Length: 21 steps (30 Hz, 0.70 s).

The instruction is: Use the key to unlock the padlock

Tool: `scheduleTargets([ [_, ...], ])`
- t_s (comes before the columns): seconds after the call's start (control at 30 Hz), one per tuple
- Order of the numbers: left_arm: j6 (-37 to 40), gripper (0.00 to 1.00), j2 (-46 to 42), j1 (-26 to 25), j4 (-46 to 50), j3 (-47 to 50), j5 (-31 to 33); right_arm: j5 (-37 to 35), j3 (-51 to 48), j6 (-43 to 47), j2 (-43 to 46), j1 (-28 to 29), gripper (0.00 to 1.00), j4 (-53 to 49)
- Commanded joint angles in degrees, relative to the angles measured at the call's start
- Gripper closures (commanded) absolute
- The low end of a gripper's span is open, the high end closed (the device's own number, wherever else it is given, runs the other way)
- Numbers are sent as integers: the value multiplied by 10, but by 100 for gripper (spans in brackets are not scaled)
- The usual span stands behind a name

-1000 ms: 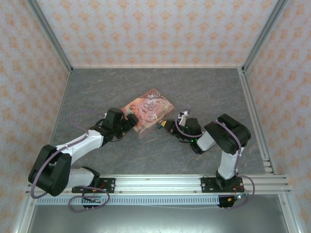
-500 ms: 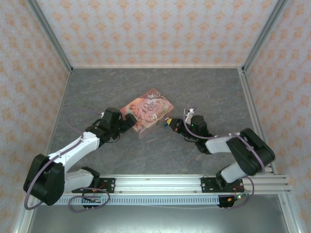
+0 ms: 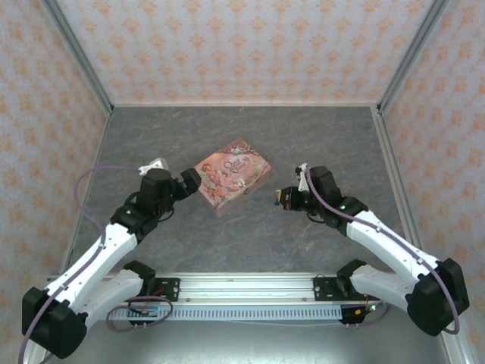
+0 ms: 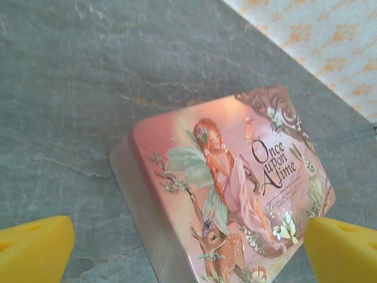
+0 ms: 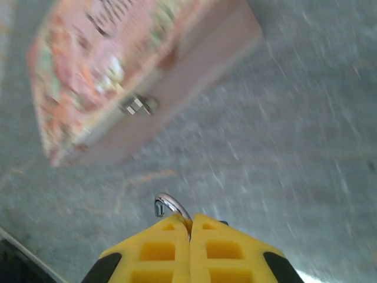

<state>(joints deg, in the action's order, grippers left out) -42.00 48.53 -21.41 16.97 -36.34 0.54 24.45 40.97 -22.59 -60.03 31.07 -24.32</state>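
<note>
My right gripper is shut on the padlock, whose silver shackle curls out past the yellow fingertips with one end hanging free; its body is mostly hidden below the pads. In the top view this gripper hovers right of the pink illustrated box, apart from it. My left gripper stands open at the box's left corner. Its yellow fingertips sit wide at either side of the box lid, touching nothing. The key is out of view.
The box shows a small metal latch on its front side, facing my right gripper. Grey stone-patterned tabletop lies around the box. Patterned walls and metal frame rails enclose the table.
My right gripper has drawn back to the right, away from the box front, still shut on the padlock. The left arm has pulled back to the left, and its jaws have spread slightly wider.
</note>
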Motion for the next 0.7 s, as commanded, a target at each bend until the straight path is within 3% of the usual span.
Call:
scheduleTargets([
  [0.0, 33, 0, -18, -6, 37, 12, 50, 7, 29, 9, -31, 4, 100, -165],
  [0.37, 48, 0, -32, -5, 48, 27, 62, -7, 81, -1, -198, 69, 100, -205],
  [0.67, 52, 0, -38, -6, 49, 38, 67, -17, 90, -12, -252, 73, 99, -174],
])
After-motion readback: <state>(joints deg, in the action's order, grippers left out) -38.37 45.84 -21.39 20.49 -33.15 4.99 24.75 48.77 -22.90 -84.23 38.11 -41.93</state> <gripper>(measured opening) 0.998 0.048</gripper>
